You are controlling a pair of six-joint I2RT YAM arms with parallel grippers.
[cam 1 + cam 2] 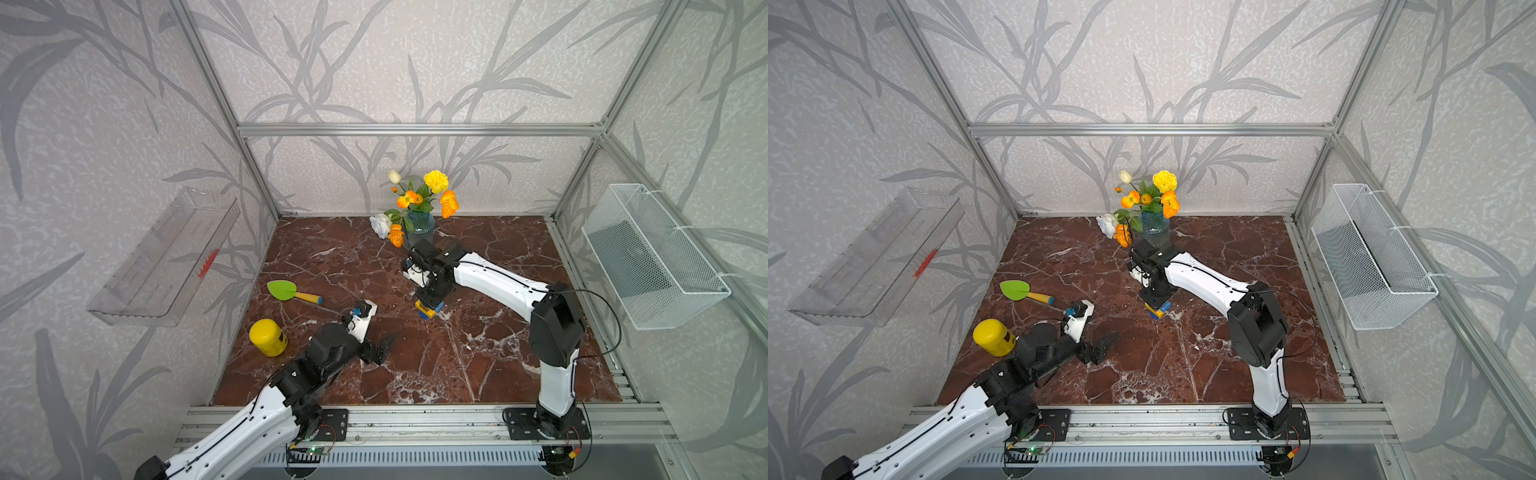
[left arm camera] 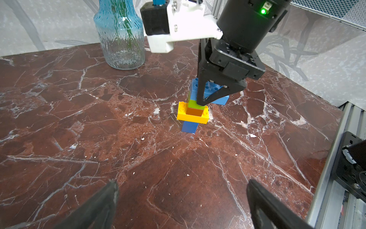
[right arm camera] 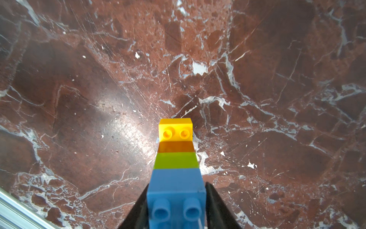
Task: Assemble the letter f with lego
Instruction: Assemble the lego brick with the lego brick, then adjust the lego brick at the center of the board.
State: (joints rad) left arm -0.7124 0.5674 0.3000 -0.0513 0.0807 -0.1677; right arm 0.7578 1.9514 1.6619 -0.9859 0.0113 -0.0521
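Your letter f [image 1: 428, 309] stands upright on the marble table [image 1: 478, 365]. In both top views it is near the middle of the frame, a little below the centre. From the table upward you have the blue foot [image 2: 189, 126], the yellow bar [image 2: 192, 117], the orange brick [image 2: 195, 112], the green brick [image 2: 192, 103] and the blue top bar [image 2: 221, 99].

The right gripper [image 3: 177, 186] hangs directly over the stack and points down. The right wrist view shows the blue top bar between its two fingers, which lie along the long sides of the bar. Whether they press the bar or are free of it, I cannot tell; the gap at each side is too thin to read.

So the thing lies straight under the jaws, and the long axis of the stack is the vertical one. I judge that the build is complete and that the next move is a release and a straight rise. A sideways pull could tip the stack.

The left gripper [image 2: 182, 182] is below and left of the stack in the top views, well apart from it. Its fingers are spread wide with nothing between them.
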